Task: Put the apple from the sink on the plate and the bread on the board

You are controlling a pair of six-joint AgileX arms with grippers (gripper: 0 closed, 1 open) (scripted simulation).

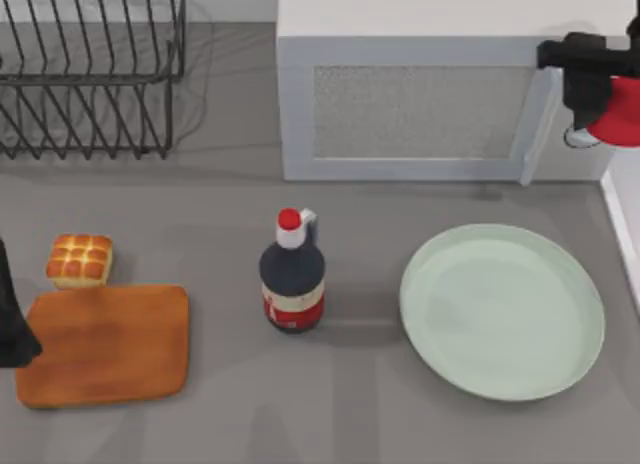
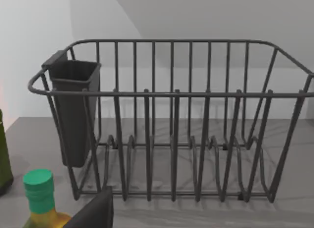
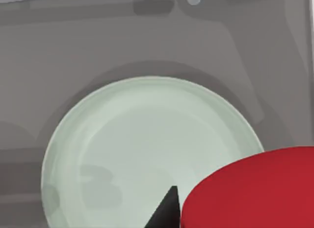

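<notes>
Right hand (image 1: 607,112): pinching apple (image 1: 618,124), top right, past the plate's (image 1: 440,324) far rim. Bread (image 1: 80,260): on tabletop (image 1: 350,404), touching board's (image 1: 105,344) far edge. Left hand: finger state cannot be told.

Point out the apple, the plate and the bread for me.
apple (image 1: 622,124), top view, its red side below the right gripper.
plate (image 1: 502,311), top view, bare centre of the dish.
bread (image 1: 80,259), top view, its scored top.

Overhead top view; right wrist close above plate (image 3: 142,154), shared; left wrist facing rack (image 2: 171,125).
</notes>
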